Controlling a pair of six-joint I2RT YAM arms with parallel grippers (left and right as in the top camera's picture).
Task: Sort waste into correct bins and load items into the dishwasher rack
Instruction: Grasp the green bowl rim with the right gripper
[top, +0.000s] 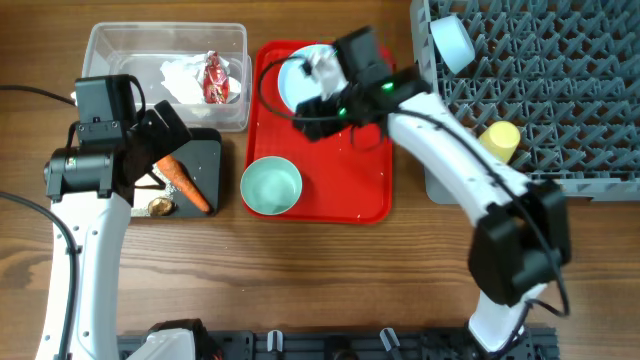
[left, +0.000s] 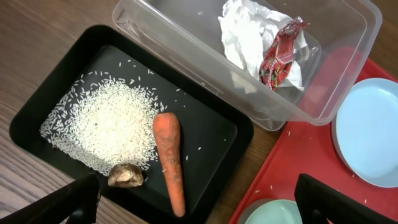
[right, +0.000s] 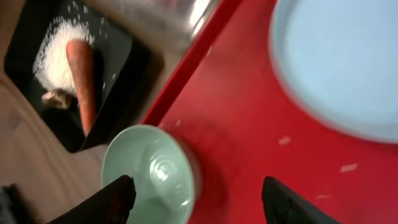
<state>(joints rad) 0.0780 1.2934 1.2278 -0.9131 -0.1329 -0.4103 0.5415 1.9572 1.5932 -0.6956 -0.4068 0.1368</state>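
Observation:
The orange carrot, rice grains and brown lump lie in the black tub. The crumpled napkin and red wrapper lie in the clear tub. The light-blue plate and pale-green bowl sit on the red tray. The light-blue bowl and yellow cup are in the grey rack. My left gripper is open above the black tub. My right gripper is open low over the tray, beside the green bowl. The spoon is out of view.
The red tray stands between the two tubs on the left and the rack on the right. A few loose rice grains lie on the tray. Bare wooden table shows in front of the tray and tubs.

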